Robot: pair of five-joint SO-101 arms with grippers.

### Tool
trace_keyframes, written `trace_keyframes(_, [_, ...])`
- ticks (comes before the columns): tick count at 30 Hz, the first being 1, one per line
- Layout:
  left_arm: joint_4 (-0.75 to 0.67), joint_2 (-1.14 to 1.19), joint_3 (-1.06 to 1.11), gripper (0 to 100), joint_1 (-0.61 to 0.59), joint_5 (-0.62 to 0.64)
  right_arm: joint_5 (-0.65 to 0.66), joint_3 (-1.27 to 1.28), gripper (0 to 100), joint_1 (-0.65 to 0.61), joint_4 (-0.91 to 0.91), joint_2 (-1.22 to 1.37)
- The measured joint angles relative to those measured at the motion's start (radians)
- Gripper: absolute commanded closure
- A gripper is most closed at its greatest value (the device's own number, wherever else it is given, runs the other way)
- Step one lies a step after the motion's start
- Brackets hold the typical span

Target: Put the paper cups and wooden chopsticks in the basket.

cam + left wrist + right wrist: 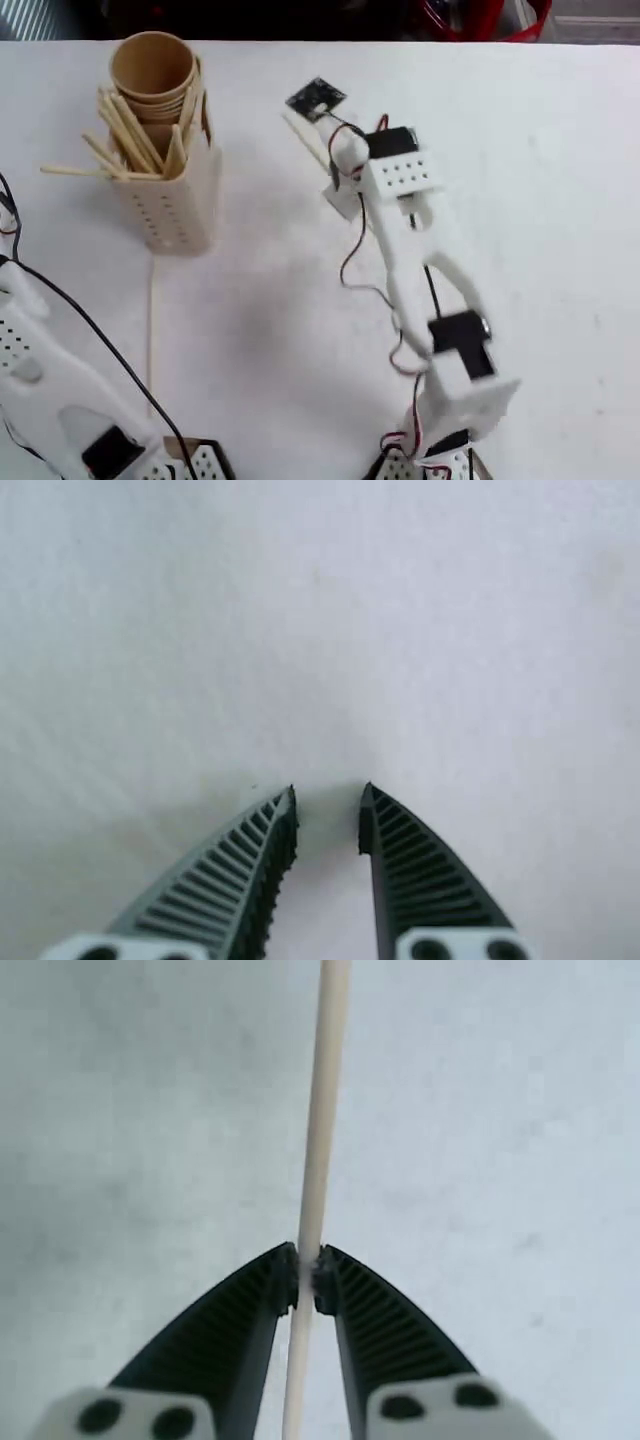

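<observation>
One chopstick (325, 1060) is clamped in our right tool (306, 1265), long axis running past the tips; the basket (175, 215) stands upper left in the high view, well apart. Our left tool (328, 790) gapes empty.

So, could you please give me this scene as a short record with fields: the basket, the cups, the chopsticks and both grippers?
basket: tall white perforated basket, upright on the white table
cups: stacked brown paper cups, inside the basket
chopsticks in basket: several pale wooden chopsticks, leaning beside the cups
loose chopstick: flat on the table, between the basket and the left arm
right gripper: fingers shut on a thin wooden chopstick
left gripper: fingers open, nothing between them
</observation>
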Motion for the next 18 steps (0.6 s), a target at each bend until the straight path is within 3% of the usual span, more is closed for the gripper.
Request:
trace_keyframes(4, [0.000,0.000,0.000,87,0.000,0.000,-0.052,0.183,98.1,-0.104,-0.058,-0.288])
trace_keyframes(10, [-0.002,0.000,0.003,87,0.015,0.000,-0.215,0.330,98.1,-0.270,-0.293,-0.672])
trace_keyframes(18, [-0.002,0.000,0.003,87,0.023,0.000,-0.258,0.344,98.1,-0.505,-0.818,-0.703])
